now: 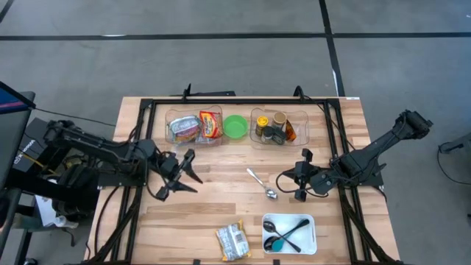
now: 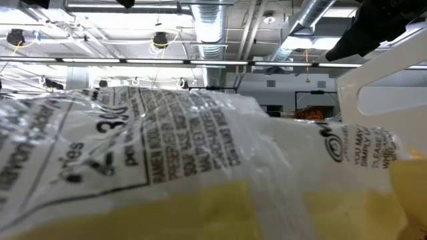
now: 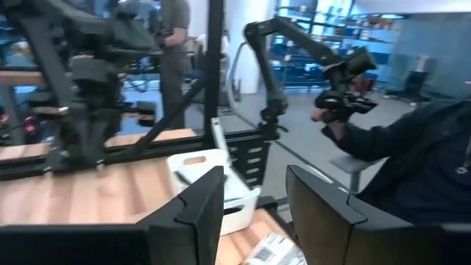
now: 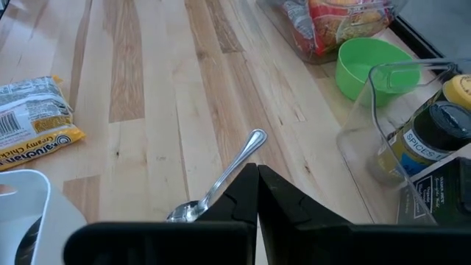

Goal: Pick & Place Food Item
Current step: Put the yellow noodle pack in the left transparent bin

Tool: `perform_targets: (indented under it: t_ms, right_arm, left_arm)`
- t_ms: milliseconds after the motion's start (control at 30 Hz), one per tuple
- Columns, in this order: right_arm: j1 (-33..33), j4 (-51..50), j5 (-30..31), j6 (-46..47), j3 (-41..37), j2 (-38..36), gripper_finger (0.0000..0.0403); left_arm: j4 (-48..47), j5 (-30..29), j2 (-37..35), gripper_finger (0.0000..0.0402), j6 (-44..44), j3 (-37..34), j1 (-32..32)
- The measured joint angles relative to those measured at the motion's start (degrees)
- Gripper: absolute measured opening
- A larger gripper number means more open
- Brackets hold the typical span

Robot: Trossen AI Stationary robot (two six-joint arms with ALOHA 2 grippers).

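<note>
High view: ramen packet (image 1: 232, 241) lies at table edge (image 1: 184, 259).

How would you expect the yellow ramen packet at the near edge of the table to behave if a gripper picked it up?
The ramen packet lies flat in crinkly plastic film, so it probably feels light and the wrapper may slip or crumple. The noodle block inside likely keeps it fairly stiff, though a hard pinch could crack it.

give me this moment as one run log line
left pincer: open, empty, above bare wood | right pincer: shut, empty, beside the metal spoon | yellow ramen noodle packet: at table's front edge, untouched
</note>
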Motion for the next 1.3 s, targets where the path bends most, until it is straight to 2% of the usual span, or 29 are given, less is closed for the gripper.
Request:
perform_targets:
  t_ms: [167,367,500,633,800,933,1167,1300]
  right_arm:
    - [0.00,0.17,0.09,-1.04,0.00,0.00,0.0001]
    - [-0.01,0.08,0.15,-1.04,0.00,0.00,0.0001]
    - [0.00,0.00,0.15,-1.04,0.00,0.00,0.0001]
    - [-0.02,0.00,0.15,-1.04,0.00,0.00,0.0001]
    - [-0.02,0.00,0.16,-1.04,0.00,0.00,0.0001]
    - [-0.02,0.02,0.17,-1.04,0.00,0.00,0.0001]
    - [-0.01,0.02,0.17,-1.04,0.00,0.00,0.0001]
    - [-0.02,0.02,0.17,-1.04,0.00,0.00,0.0001]
  left_arm:
    - [6.09,-0.02,4.79,0.0142,0.58,0.02,-2.75]
    - [10.65,-1.44,15.13,0.0142,0.63,0.04,-4.33]
    - [11.90,-4.58,22.94,0.0142,0.61,0.04,-5.72]
    - [11.96,-4.85,29.97,0.0142,0.72,0.04,-7.76]
    - [12.37,-4.84,36.48,0.0142,6.14,0.04,-10.66]
    - [12.41,-4.83,38.92,0.0142,6.95,0.04,-12.03]
    - [12.57,-5.03,39.18,0.0142,6.84,0.04,-13.48]
    - [12.20,-9.08,39.18,0.0142,6.71,0.25,-14.68]
